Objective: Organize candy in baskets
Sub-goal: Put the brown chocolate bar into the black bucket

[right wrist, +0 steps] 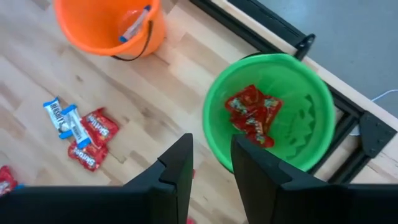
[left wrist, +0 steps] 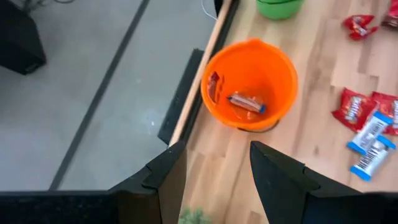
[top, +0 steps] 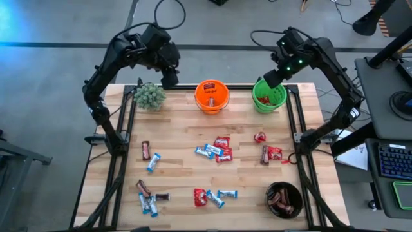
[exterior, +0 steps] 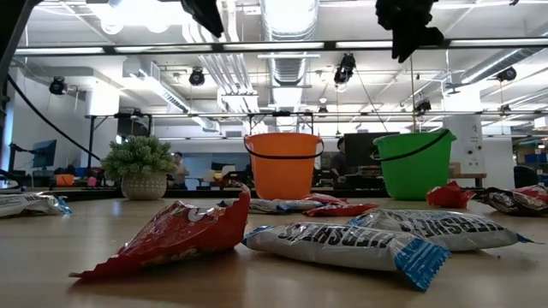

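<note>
Wrapped candies lie scattered on the wooden table: a red and blue-white cluster in the middle [top: 215, 151], more near the left edge [top: 149, 156] and along the near edge [top: 211, 196]. The orange pail [top: 212, 95] holds a blue-white bar [left wrist: 247, 102] and another wrapper. The green pail [top: 269, 95] holds red candies [right wrist: 252, 115]. The black bowl [top: 284, 198] holds brown ones. My left gripper [top: 169, 80] hangs open and empty high over the far edge, between the plant and the orange pail [left wrist: 249, 81]. My right gripper [top: 273, 78] hangs open and empty above the green pail [right wrist: 270, 112].
A fuzzy green potted plant [top: 149, 96] stands at the far left corner. Black frame rails run along the table's left [top: 122, 148] and right [top: 297, 129] sides. Bare wood shows between the pails and the candy cluster. A desk with a keyboard [top: 391, 161] stands to the right of the table.
</note>
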Controlling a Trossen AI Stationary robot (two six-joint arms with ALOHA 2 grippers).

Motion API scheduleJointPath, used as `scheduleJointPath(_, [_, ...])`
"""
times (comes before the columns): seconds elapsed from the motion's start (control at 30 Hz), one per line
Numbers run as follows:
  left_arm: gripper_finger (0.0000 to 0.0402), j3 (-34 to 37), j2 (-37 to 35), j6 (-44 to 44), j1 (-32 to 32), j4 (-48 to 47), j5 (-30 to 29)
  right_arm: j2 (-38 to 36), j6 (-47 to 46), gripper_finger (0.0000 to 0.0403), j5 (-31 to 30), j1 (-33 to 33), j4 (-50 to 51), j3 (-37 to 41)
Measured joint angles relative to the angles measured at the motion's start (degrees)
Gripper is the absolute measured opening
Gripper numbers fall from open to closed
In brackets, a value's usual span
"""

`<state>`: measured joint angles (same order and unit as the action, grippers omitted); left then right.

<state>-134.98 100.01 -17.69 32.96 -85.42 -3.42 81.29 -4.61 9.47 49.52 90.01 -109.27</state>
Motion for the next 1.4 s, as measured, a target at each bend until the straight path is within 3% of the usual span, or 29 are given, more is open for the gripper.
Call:
scheduleJointPath(0.13, [0.0159,0.0,-0.52,0.42,-1.24,-2.49,0.51,0.14,-0.89,0.0098,0.0,-2.22,-0.01,0.06])
scheduleJointPath(0.37, [0.0159,0.0,-0.94,3.72,-3.13,-4.59,11.96,0.16,-3.1,0.0098,-0.02,-6.26,0.03,0.2])
scheduleJointPath(0.83, [0.0159,0.11,-3.89,8.82,-11.9,-4.6,12.09,0.16,-9.77,0.0098,-0.02,-15.57,0.01,0.2])
scheduleJointPath(1.4, [0.0159,4.49,-17.21,22.54,-20.75,-4.6,11.93,0.16,-18.86,0.0098,-0.5,-31.08,0.01,0.2])
